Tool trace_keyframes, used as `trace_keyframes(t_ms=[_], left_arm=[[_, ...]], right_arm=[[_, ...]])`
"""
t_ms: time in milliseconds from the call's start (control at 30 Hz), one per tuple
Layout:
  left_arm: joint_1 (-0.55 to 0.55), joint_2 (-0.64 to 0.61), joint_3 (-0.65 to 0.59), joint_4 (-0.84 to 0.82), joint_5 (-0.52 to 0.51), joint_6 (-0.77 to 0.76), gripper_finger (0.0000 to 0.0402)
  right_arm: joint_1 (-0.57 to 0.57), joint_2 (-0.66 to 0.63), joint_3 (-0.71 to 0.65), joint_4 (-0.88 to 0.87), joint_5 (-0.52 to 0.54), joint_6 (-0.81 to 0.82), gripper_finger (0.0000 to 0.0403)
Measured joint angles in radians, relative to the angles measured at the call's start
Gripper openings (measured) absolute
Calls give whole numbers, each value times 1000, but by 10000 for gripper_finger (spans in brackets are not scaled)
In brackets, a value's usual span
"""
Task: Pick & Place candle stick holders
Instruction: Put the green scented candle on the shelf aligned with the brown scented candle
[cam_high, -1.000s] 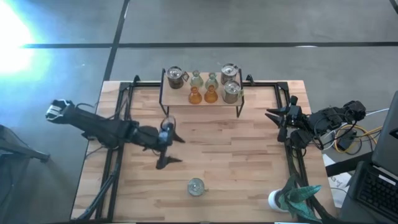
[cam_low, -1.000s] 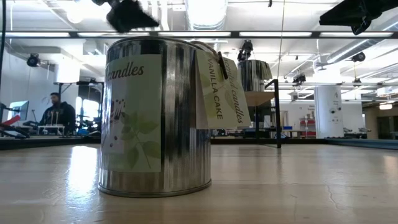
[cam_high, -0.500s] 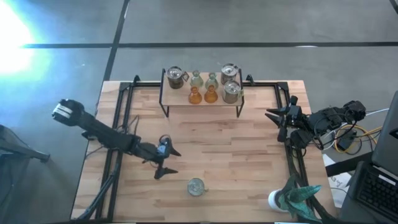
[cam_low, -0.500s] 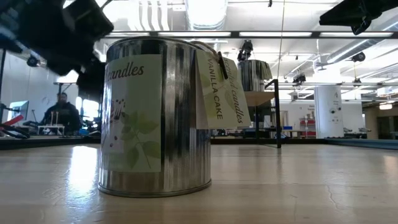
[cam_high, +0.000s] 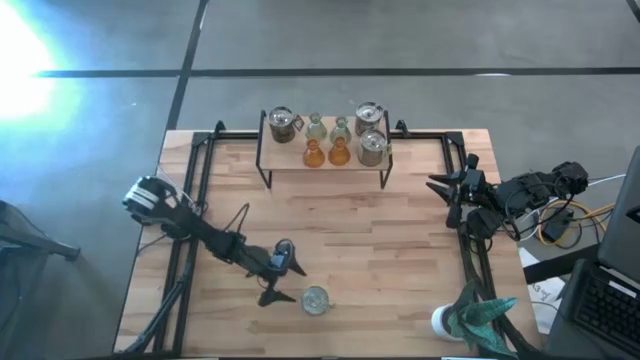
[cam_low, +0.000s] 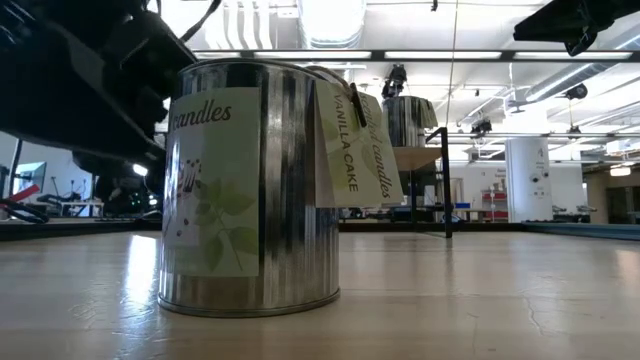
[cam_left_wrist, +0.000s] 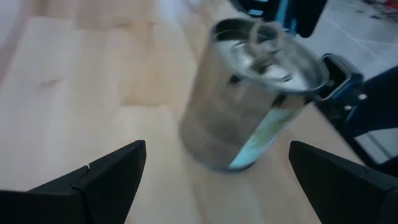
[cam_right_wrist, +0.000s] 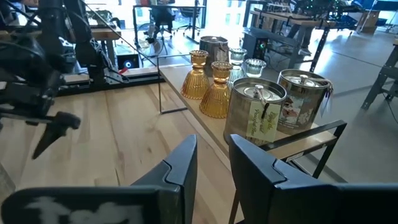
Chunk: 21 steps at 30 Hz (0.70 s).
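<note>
**Inspector A:** High view: one silvery candle tin (cam_high: 315, 300) stands alone on the table (cam_high: 400, 240), near its front edge. The other holders sit on a small raised shelf (cam_high: 325, 160) at the back: three silvery tins (cam_high: 283, 124), two amber holders (cam_high: 326, 153) and two pale green holders (cam_high: 328, 127). That makes seven on the shelf and one on the table.

**Inspector B:** Where is the left gripper (cam_high: 280, 275)?

**Inspector A:** Just beside the lone tin, on its left, with fingers spread wide. The left wrist view shows both fingertips (cam_left_wrist: 99, 180) apart and the tin between and beyond them, blurred. No contact can be seen.

**Inspector B:** And the low view?

**Inspector A:** The lone tin fills the middle of it, upright, with a paper label and a hanging tag (cam_low: 345, 145). The label's word is cut off at its left edge by the curve of the tin. The left arm shows only as a dark, blurred mass at the upper left, partly cut by the frame. Most of the shelf is hidden behind the tin; only one tin on it shows.

**Inspector B:** The right gripper (cam_high: 437, 185)?

**Inspector A:** It waits at the table's right edge, well apart from the lone tin. Its fingers (cam_right_wrist: 180, 165) stand close together, holding nothing. A white pot with a teal plant (cam_high: 470, 318) stands at the front right corner, partly cut off.
</note>
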Motion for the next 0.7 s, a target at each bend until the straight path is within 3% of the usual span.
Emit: trace_keyframes(t_ms=[300, 700], left_arm=[[-50, 123, 142, 13, -96, 26, 399], [-57, 231, 277, 17, -106, 39, 399]], right_arm=[[0, 0, 0, 0, 0, 0, 69], [0, 0, 0, 0, 0, 0, 84]])
